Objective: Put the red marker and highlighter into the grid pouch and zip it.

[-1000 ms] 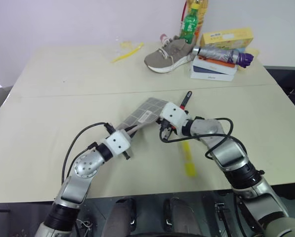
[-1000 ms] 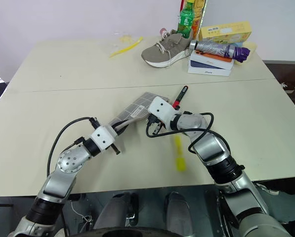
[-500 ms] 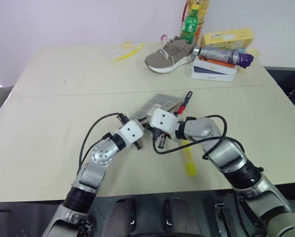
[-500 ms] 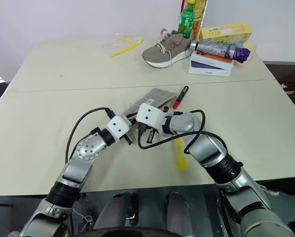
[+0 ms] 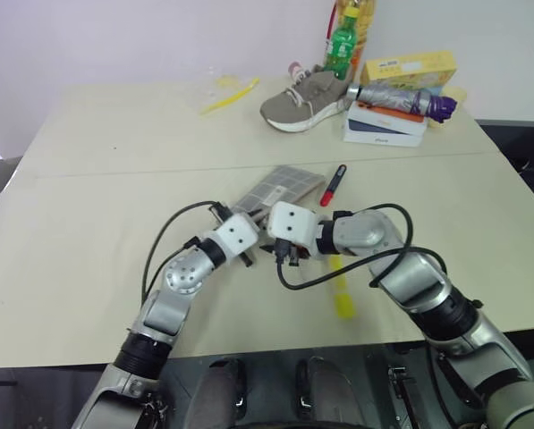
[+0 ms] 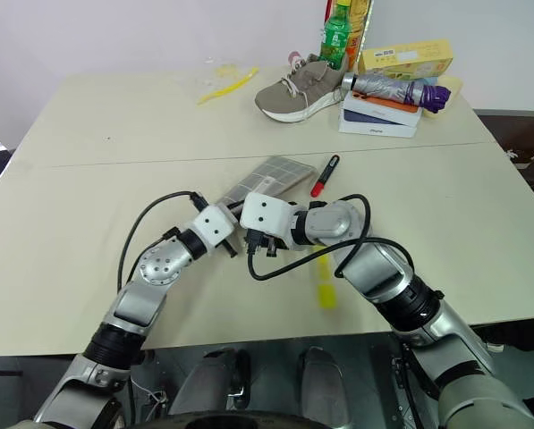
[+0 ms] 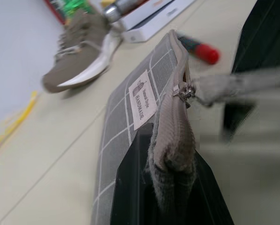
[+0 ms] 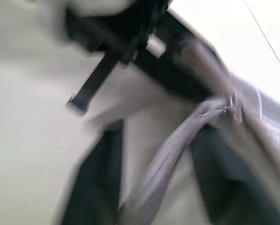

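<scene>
A: How were the claws set?

B: The left gripper (image 7: 170, 187) was clamped on the near end of the grid pouch (image 5: 280, 186). The right gripper (image 8: 154, 187) had its fingers parted, the zipper cord (image 8: 172, 154) running between them.

A: And the pens?

B: The red marker (image 5: 334, 185) lay just beside the pouch on the table (image 5: 114, 179); the highlighter (image 5: 341, 288) lay nearer, by the bent right forearm.

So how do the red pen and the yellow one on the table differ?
The red marker is slim, black with a red end; the highlighter is thicker and bright yellow all over. The red marker lies farther from the robot, just beside the grid pouch; the highlighter lies nearer the table's front edge, partly behind the right arm. Both lie flat on the table, outside the pouch.
</scene>
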Controlling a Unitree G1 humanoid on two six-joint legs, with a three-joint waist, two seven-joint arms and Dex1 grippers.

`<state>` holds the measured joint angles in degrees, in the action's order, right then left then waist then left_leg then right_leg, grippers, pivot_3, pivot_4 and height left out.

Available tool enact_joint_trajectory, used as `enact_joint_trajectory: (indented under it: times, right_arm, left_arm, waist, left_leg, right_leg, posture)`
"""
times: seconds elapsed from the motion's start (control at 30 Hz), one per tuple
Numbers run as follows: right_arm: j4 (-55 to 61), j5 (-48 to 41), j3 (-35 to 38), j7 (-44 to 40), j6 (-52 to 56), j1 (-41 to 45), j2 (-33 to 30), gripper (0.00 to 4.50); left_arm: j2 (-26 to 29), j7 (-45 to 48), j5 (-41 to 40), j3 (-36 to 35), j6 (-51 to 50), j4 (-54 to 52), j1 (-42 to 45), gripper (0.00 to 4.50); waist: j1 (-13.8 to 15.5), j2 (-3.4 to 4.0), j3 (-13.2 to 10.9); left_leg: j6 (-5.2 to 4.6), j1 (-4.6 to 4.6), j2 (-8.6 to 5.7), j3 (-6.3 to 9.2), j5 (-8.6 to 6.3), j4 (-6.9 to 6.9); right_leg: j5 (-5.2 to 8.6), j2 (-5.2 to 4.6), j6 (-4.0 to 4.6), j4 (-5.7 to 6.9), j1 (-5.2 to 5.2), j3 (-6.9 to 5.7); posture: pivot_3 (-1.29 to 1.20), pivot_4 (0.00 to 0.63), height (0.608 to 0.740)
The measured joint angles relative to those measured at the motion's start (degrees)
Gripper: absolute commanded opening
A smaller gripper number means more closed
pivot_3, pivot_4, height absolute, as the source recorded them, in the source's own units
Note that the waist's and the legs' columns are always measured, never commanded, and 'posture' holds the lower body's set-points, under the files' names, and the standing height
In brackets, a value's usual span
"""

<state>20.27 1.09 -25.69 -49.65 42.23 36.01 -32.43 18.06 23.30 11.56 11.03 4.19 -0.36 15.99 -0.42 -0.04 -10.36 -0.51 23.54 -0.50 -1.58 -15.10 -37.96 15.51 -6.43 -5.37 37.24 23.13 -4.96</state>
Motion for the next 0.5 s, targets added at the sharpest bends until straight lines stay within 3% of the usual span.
enact_joint_trajectory:
  times: [0.07,0.23,0.37,0.5]
  right_arm:
    - [0.22,-0.3,3.42,0.42,0.96,-0.48,-1.83,4.43]
    - [1.13,0.06,10.31,6.39,7.81,-1.9,-1.72,4.43]
    - [-3.26,-2.56,22.43,15.2,20.3,-0.15,9.98,4.43]
    - [-10.68,-2.08,31.32,26.96,25.25,2.86,19.09,4.43]
  left_arm:
    - [0.87,-0.23,-1.12,-2.11,-0.2,-0.49,-1.12,0.0]
    - [2.23,1.08,-4.82,-4.82,0.05,-1.56,-3.82,0.0]
    - [3.22,2.06,-6.08,-5.33,0.48,-2.05,-4.55,0.0]
    - [3.07,1.87,-6.07,-5.28,0.76,-1.99,-4.25,0.0]
  waist:
    - [0.05,-0.01,0.0]
    - [0.13,-0.01,0.0]
    - [-0.08,0.0,0.01]
    - [-0.03,0.0,0.01]
  left_leg:
    - [0.0,0.0,0.0,0.0,0.0,0.0]
    - [0.01,0.01,0.0,-0.01,0.0,0.0]
    - [0.03,0.01,0.02,0.0,0.01,0.0]
    - [0.03,0.03,-0.01,-0.03,0.01,0.01]
  right_leg:
    - [0.0,-0.03,0.0,-0.01,0.0,0.0]
    - [0.0,-0.15,0.0,-0.02,-0.01,0.0]
    - [-0.02,-0.15,0.04,0.03,0.0,0.0]
    - [-0.02,-0.15,0.03,0.03,0.04,0.0]
  posture:
    - [0.0,0.15,0.733]
    - [0.0,0.15,0.733]
    - [0.0,0.15,0.733]
    - [0.0,0.15,0.733]
